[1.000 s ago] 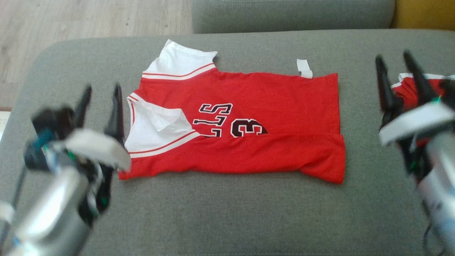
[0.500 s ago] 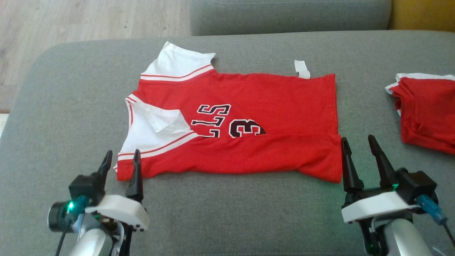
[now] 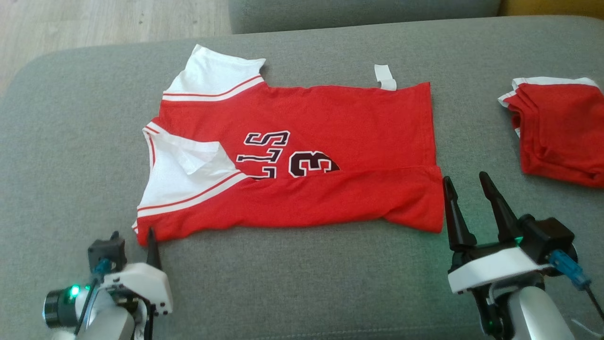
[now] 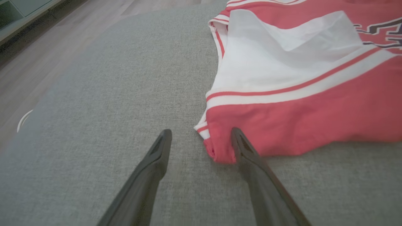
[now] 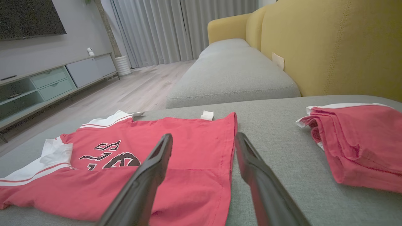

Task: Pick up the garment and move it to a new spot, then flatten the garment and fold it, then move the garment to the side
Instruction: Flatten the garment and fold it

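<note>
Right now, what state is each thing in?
red jersey: laid out flat, near long edge folded over.
second red garment: folded, lying at the right.
left tool: open, at the jersey's near-left corner.
right tool: open, empty, beside the jersey's hem.

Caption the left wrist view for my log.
Open left gripper aimed at a corner of the red jersey on the grey sofa cushion.

A home living room: grey sofa (image 5: 232,72), yellow backrest (image 5: 329,47), TV cabinet (image 5: 47,84), curtains (image 5: 163,28), wood floor (image 5: 141,88).

Dark fingers (image 3: 454,217), white housings (image 3: 490,269), seemingly blue cable (image 3: 566,272)
</note>
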Tool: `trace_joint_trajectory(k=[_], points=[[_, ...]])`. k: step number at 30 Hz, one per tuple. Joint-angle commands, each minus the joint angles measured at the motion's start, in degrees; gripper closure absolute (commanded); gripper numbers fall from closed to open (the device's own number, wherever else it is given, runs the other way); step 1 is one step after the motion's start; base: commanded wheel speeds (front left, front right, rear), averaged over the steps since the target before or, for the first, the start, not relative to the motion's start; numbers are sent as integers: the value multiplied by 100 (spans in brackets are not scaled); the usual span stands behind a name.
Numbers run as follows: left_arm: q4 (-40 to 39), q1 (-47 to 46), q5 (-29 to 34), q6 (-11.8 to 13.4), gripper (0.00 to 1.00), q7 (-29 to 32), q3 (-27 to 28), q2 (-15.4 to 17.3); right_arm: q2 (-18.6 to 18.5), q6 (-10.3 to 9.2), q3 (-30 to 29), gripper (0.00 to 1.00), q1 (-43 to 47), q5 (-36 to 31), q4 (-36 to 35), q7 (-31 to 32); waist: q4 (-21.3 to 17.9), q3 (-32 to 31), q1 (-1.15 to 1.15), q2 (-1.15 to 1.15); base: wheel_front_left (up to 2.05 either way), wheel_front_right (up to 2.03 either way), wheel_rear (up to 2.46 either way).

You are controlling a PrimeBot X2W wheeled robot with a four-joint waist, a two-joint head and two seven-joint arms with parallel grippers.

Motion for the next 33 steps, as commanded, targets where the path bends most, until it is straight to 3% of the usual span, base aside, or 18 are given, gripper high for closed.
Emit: trace_joint_trajectory(k=[1,7,8,9,10,15,22,27,33], points=[[28,-322,-27,-53,0,-21,226,71,1,-5,124,0,-35,39,-246,24,-8,12,0,0,0,0,0],[528,-557,-64,-281,0,111,93,8,-22,-5,81,0,-28,59,-406,145,-35,49,0,0,0,0,0],[580,-582,-77,-342,6,125,65,-10,-22,-5,62,0,-29,53,-420,162,-35,52,0,0,0,0,0],[624,-606,-90,-400,74,130,42,-24,-21,-5,40,0,-28,39,-426,181,-33,53,0,0,0,0,0],[658,-630,-98,-446,100,125,23,-35,-20,-5,16,0,-23,14,-419,209,-28,53,0,0,0,0,0],[726,-736,-92,-636,100,57,-67,-83,4,-5,-73,0,62,-124,-162,514,32,24,0,0,0,0,0],[498,-845,-9,-538,100,-54,20,-81,53,-5,-166,0,132,-124,332,888,168,14,0,0,0,0,0],[87,-810,142,-424,100,-77,151,-28,58,-5,-108,0,-11,609,892,1065,248,7,0,0,0,0,0],[-414,-638,350,-407,100,-79,293,28,59,-5,10,0,-312,957,1500,934,277,24,0,0,0,0,0]])
